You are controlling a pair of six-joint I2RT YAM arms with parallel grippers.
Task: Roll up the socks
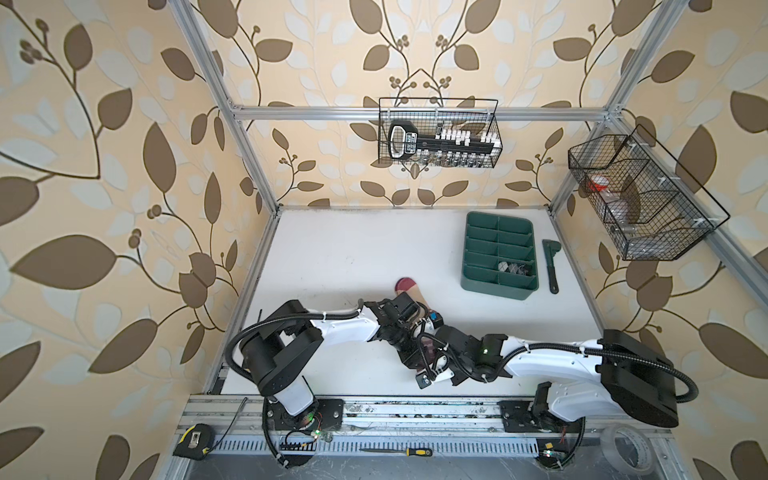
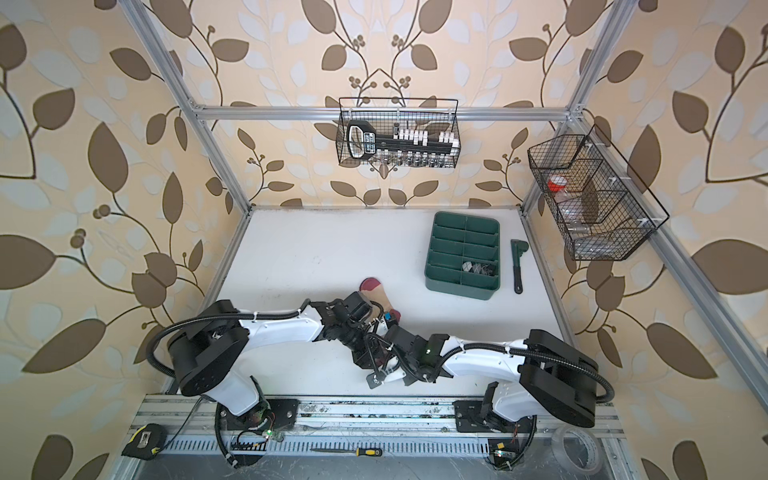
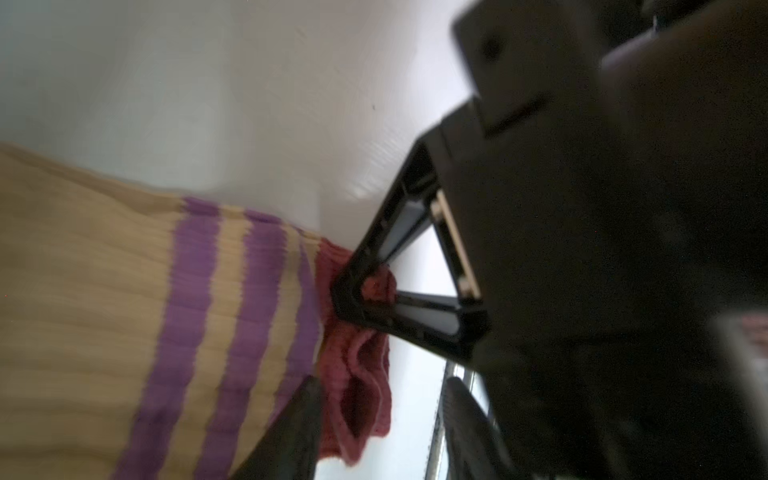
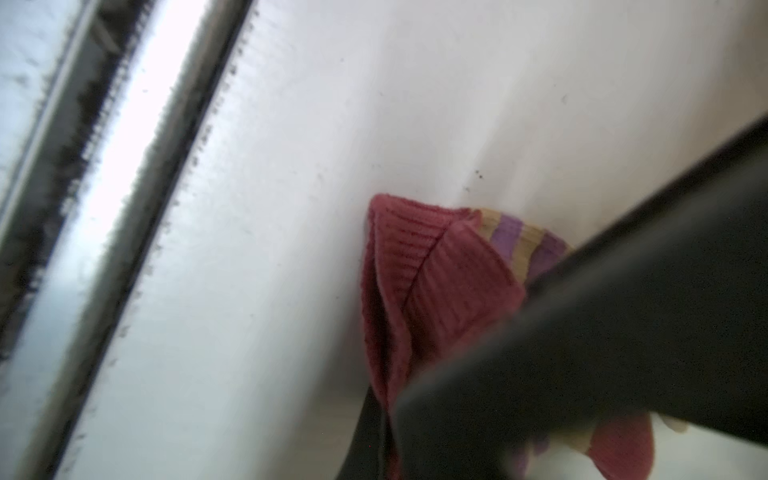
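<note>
I see the beige sock (image 1: 415, 296) lying flat on the white tabletop (image 1: 353, 249), near the green tray (image 1: 496, 286), off its near left corner. Its maroon toe is about level with the tray's near wall. My right hand (image 3: 357, 293) is pinched closed on the sock's maroon cuff (image 4: 415, 270), with a fold of fabric caught between its tips. My left hand (image 3: 382, 382) is part open. Its fingers stand apart on either side of the cuff and clamp nothing that I can make out. The black sock (image 1: 513, 268), with pale diamonds, sits bundled in a compartment on the tray's right side, toward its near end. A dark green tool (image 1: 550, 266) lies just beside the tray's right wall.
</note>
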